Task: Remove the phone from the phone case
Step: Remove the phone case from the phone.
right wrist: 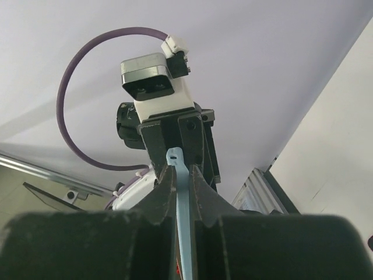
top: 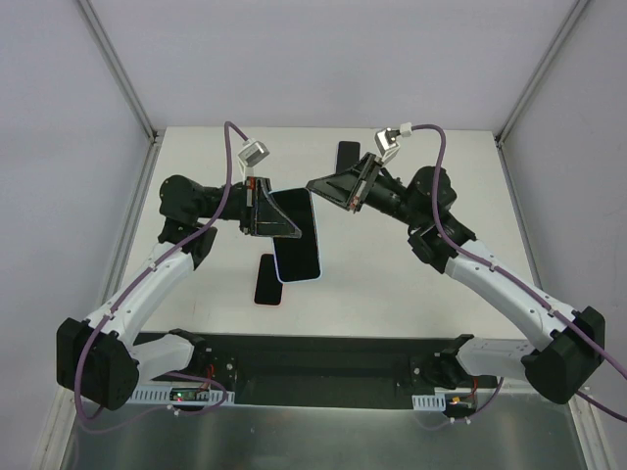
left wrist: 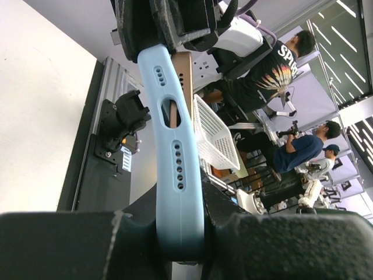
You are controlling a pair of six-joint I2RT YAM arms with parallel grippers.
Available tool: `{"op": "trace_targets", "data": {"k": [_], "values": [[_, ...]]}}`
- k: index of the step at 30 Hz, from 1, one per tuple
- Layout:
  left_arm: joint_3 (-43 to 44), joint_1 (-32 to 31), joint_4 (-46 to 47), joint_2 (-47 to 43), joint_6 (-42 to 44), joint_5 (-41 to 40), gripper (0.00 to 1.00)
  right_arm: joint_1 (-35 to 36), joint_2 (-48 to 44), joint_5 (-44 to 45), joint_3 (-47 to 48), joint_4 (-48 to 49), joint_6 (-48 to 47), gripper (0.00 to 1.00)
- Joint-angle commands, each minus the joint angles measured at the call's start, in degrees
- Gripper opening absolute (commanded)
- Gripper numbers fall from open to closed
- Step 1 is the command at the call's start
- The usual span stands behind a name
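The phone (top: 297, 230) is held above the table, dark screen up, inside a light blue phone case (top: 299, 278). My left gripper (top: 269, 217) is shut across the cased phone's left side. In the left wrist view the case's (left wrist: 178, 175) end with its port and speaker holes runs up from between the left gripper's (left wrist: 180, 236) jaws, and the phone's gold edge (left wrist: 185, 76) shows beside the case. My right gripper (top: 319, 186) is shut on the case's far right corner. In the right wrist view a thin blue case lip (right wrist: 186, 233) is pinched in the right gripper (right wrist: 183, 181).
A black phone (top: 347, 155) lies flat at the back of the white table. Another dark phone with a reddish rim (top: 267, 279) lies near the front, just below the held one. Metal frame posts (top: 122, 69) flank the table's sides.
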Motion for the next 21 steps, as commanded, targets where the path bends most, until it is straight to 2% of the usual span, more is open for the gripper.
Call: {"op": "trace_targets", "data": {"k": [1, 8, 11, 12, 21], "values": [[6.08, -0.57, 21.74, -2.81, -1.37, -3.04, 0.0, 2.61, 4.88, 1.04, -3.6, -23.75, -11.06, 0.01], [6.17, 0.05, 26.75, -1.32, -5.41, -4.18, 0.0, 4.82, 7.0, 2.62, 0.53, -31.23, -17.56, 0.03], [5.99, 0.4, 27.11, -0.7, -6.12, -4.45, 0.0, 4.9, 7.17, 1.05, 0.27, -31.06, -18.62, 0.16], [5.99, 0.4, 27.54, -0.35, -6.64, -4.45, 0.0, 5.08, 7.26, -0.27, 0.27, -30.97, -19.14, 0.27], [6.17, 1.1, 28.25, 0.97, -7.53, -5.24, 0.0, 6.4, 7.08, -8.17, -0.17, -30.8, -21.61, 0.33]]}}
